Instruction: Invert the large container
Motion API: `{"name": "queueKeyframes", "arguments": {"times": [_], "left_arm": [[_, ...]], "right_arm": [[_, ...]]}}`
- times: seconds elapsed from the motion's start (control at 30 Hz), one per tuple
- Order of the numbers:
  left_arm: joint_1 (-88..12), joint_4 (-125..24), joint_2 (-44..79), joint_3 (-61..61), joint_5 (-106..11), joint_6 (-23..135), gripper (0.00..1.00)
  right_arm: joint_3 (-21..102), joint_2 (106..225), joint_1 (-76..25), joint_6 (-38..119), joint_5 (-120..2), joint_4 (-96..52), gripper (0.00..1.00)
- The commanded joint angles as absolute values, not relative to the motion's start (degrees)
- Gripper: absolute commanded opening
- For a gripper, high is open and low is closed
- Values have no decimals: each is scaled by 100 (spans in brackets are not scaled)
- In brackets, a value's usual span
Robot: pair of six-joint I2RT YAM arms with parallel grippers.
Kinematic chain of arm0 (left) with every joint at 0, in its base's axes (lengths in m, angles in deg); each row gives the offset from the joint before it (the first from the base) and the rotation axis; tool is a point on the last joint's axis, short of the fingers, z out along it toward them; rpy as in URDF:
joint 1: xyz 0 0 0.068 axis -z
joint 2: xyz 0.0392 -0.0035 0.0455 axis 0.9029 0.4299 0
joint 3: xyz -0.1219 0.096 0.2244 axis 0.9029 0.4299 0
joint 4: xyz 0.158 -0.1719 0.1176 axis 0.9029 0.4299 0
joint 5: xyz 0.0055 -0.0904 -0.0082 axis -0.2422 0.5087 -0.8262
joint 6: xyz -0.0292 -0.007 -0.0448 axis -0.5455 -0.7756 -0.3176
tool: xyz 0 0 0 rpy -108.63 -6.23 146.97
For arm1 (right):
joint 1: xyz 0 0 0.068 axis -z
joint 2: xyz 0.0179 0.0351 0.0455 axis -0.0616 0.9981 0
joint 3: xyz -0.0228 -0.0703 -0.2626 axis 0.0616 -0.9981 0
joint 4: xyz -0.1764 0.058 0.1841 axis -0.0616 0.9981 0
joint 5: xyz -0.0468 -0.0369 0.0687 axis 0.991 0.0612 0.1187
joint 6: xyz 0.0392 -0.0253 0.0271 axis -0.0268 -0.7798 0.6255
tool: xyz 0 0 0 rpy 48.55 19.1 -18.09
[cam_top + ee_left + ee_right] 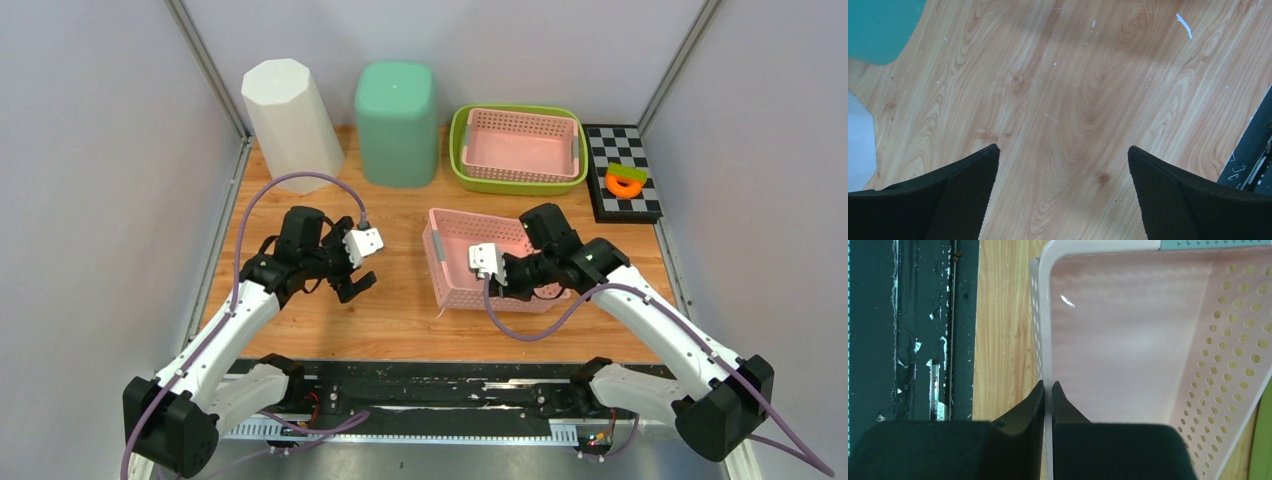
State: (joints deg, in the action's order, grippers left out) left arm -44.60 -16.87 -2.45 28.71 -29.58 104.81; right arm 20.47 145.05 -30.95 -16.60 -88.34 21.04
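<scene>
A: Right gripper is clamping a wall of the pink basket, which is held upright above the centre of the table. Left gripper is hanging wide open.
B: Thin one-sided pinch, so I'm expecting the wall to slip out mid-flip.

Overhead, right wrist (close) share basket.

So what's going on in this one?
The right gripper is shut on the near wall of the pink basket above the middle of the table. The basket is open side up, not yet flipped. The left gripper hangs open over bare wood to the basket's left, holding nothing.
</scene>
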Motion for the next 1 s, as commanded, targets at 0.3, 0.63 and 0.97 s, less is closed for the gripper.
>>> {"name": "queueKeyframes", "arguments": {"times": [0.3, 0.63, 0.97], "left_arm": [[-4520, -1948, -872, 2753, -2583, 10901, 100], [-4311, -1522, -232, 1615, -1184, 12093, 100], [-3067, -1052, 421, 977, -1823, 12803, 100]], "right_arm": [[2283, 14251, -3189, -1790, -9706, 2691, 3], [2447, 14286, -3197, -1986, -10096, 3061, 3], [2628, 14244, -3181, -2094, -10386, 3345, 3]]}}
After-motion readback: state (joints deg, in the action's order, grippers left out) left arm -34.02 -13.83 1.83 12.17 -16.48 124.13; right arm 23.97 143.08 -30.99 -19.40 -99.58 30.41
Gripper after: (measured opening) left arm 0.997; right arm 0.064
